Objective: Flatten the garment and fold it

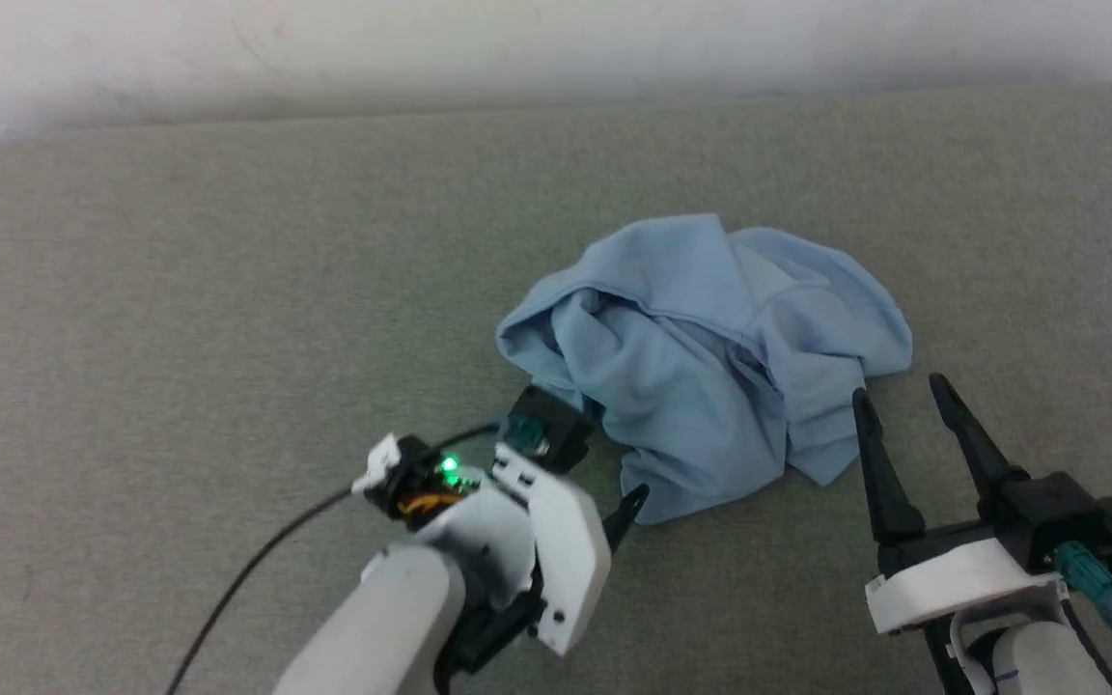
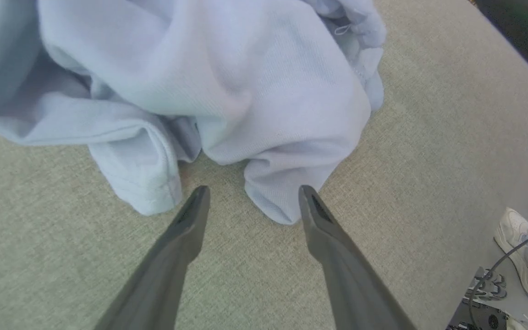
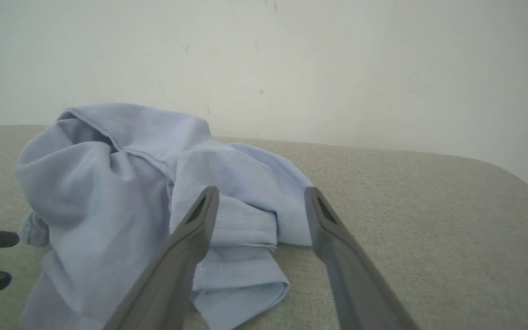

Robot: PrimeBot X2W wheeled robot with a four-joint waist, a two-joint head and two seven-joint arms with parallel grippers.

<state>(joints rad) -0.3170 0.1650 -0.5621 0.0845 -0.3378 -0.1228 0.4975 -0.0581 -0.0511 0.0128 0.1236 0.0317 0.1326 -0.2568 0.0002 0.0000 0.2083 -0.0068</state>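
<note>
Here the shirt [image 1: 701, 357] lies crumpled in a heap on the grey cushion [image 1: 228, 338], right of its middle and just beyond both grippers. The left gripper [image 2: 252, 195], fingers apart, looks the nearer: its tips sit at the heap's near left edge, with a rounded fold reaching between them. The right gripper [image 1: 899, 389], likewise spread and holding nothing, points at the near right hem. The heap runs slightly wider left to right. Collar and buttons are hidden among soft folds.

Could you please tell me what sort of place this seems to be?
Probably an indoor lab or test room, though I can't be sure: a wide fabric-covered surface against a bare white wall, a crumpled shirt on it, and sneakers lying down beside it.
</note>
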